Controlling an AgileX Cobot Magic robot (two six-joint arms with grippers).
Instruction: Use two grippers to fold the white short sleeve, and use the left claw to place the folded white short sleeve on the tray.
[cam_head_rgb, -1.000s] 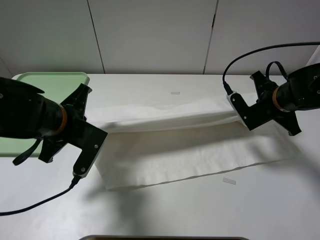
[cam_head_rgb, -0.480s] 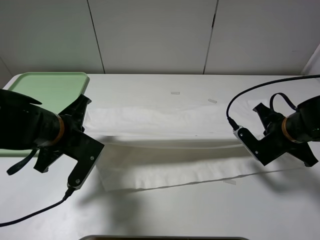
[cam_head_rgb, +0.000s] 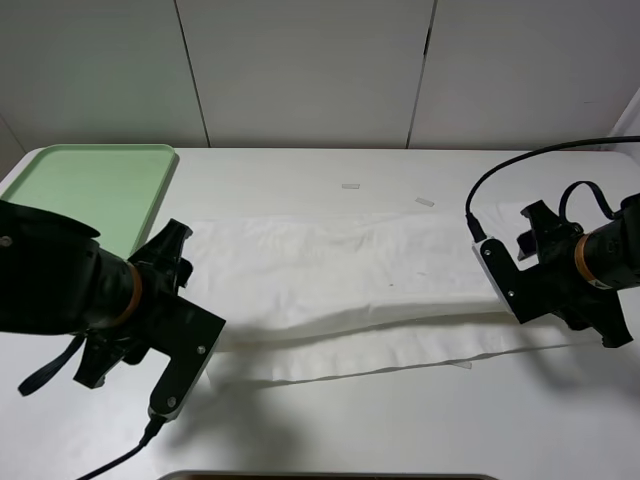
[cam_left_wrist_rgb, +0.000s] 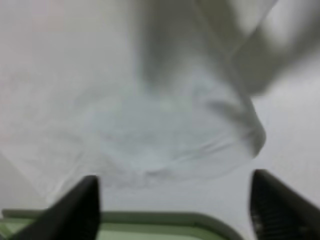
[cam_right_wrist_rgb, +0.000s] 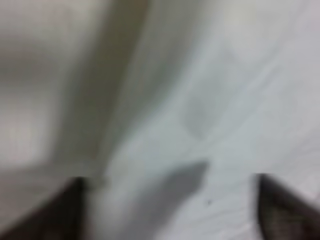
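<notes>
Left wrist: left gripper (cam_left_wrist_rgb: 175, 207) spread over white short sleeve (cam_left_wrist_rgb: 165, 125) near tray (cam_left_wrist_rgb: 150, 219); right gripper (cam_right_wrist_rgb: 170, 200) spread.

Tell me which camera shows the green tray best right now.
Exterior high: the pale green tray lies far left, most of its rim and floor in plain sight. Left wrist catches only a blurred strip of its rim. Right wrist shows none of it.

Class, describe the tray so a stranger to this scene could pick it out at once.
On the white table, look to the far-left corner by the wall. The tray lies there, flat, rectangular, low-rimmed, beside the white short sleeve. It alone is pale green.
</notes>
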